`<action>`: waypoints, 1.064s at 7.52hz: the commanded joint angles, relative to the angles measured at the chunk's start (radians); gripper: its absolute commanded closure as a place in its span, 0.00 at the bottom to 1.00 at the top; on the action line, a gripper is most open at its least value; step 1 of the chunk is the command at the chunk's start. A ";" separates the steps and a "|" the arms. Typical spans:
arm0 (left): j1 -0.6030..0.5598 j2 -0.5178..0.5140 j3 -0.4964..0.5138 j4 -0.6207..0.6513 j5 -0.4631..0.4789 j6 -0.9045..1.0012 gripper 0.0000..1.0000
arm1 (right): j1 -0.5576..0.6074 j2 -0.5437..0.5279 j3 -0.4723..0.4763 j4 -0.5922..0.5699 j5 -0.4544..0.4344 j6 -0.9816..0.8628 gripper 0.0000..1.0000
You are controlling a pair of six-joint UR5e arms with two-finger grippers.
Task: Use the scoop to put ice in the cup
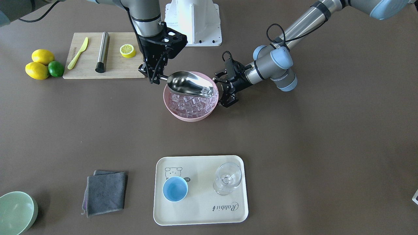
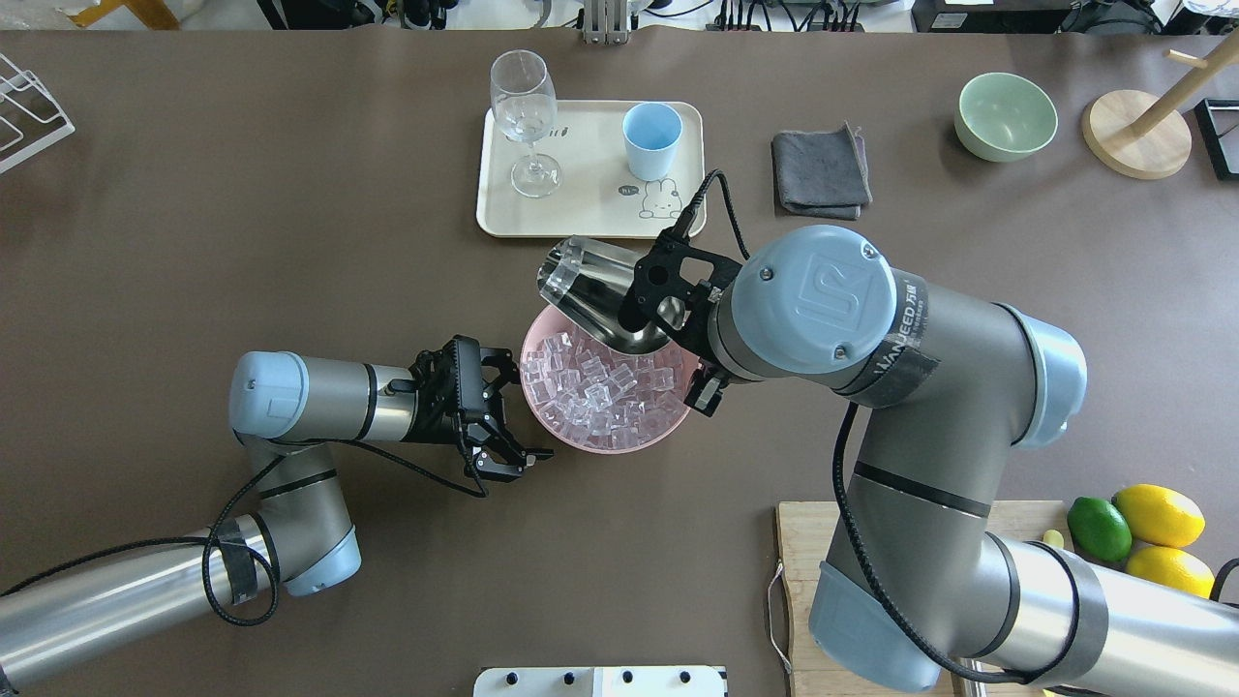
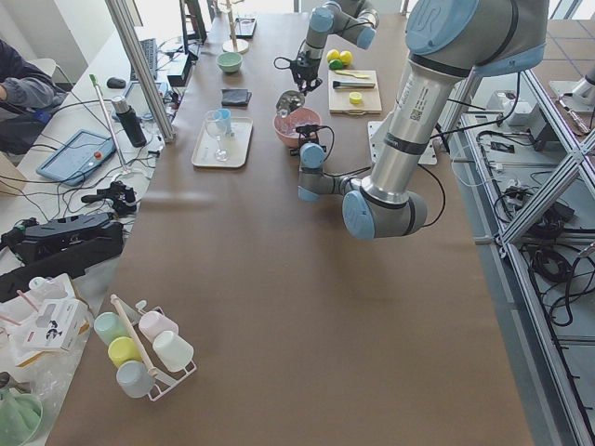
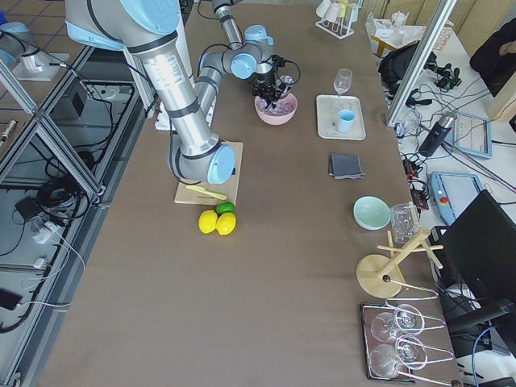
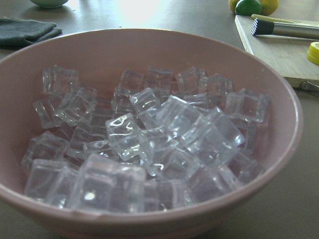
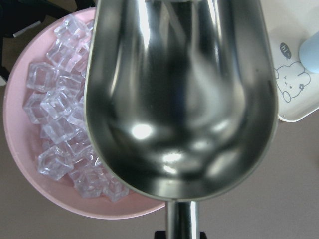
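My right gripper (image 1: pixel 156 77) is shut on the short handle of the steel scoop (image 1: pixel 191 84). It holds the scoop tilted over the pink bowl (image 1: pixel 176 114) of ice (image 1: pixel 192 104), with the tip well above the cubes. In the front view the scoop (image 6: pixel 179 94) has some ice near its tip, with ice (image 6: pixel 55 124) below it. My left gripper (image 2: pixel 511 416) is open beside the bowl's rim. Its wrist view is filled by the ice (image 5: pixel 149 144). The light-blue cup (image 1: pixel 175 188) stands empty on the cream tray (image 1: pixel 202 212) and also shows in the overhead view (image 2: pixel 650 138).
A clear stemmed glass (image 1: pixel 227 178) shares the tray. A folded grey cloth (image 1: pixel 106 192) and a pale-green bowl (image 1: pixel 14 212) lie beside it. A cutting board (image 1: pixel 114 70) holds a yellow knife, a steel cylinder (image 1: pixel 102 52) and half a lemon, with two lemons (image 1: pixel 37 70) and a lime nearby.
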 commanded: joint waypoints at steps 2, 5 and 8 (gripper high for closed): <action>-0.002 0.002 0.000 0.000 -0.003 -0.002 0.02 | 0.018 -0.061 0.033 0.186 -0.083 0.176 1.00; -0.017 0.011 -0.011 0.000 -0.008 -0.003 0.02 | 0.121 -0.053 -0.066 0.178 0.062 0.178 1.00; -0.053 0.050 -0.055 0.008 -0.043 -0.009 0.02 | 0.282 0.032 -0.233 0.083 0.367 0.169 1.00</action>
